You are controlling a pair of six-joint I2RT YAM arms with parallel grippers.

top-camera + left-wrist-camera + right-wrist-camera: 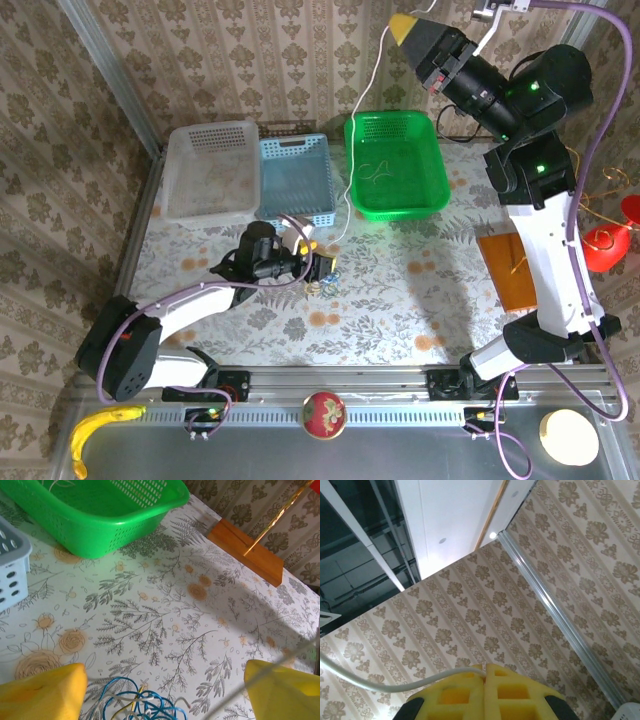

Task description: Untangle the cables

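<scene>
A small tangle of blue, yellow and white cables [142, 702] lies on the flowered tablecloth, seen in the top view as the tangle [320, 285] near the table's middle. My left gripper [165, 680] is open just above it, its yellow fingers [47, 690] wide apart on either side; from above the left gripper [325, 268] hovers at the tangle. My right gripper [403, 28] is raised high over the back of the table, shut on a long white cable [395, 684] pinched at the right gripper [485, 672]. That white cable [352, 150] hangs down toward the tangle.
A green basket [395, 207] with a thin white cable [375, 172] in it stands at the back, beside a blue basket [297, 180] and a clear tray [210, 170]. A wooden block [508, 270] with a gold wire stand and red ornaments [603, 245] is on the right.
</scene>
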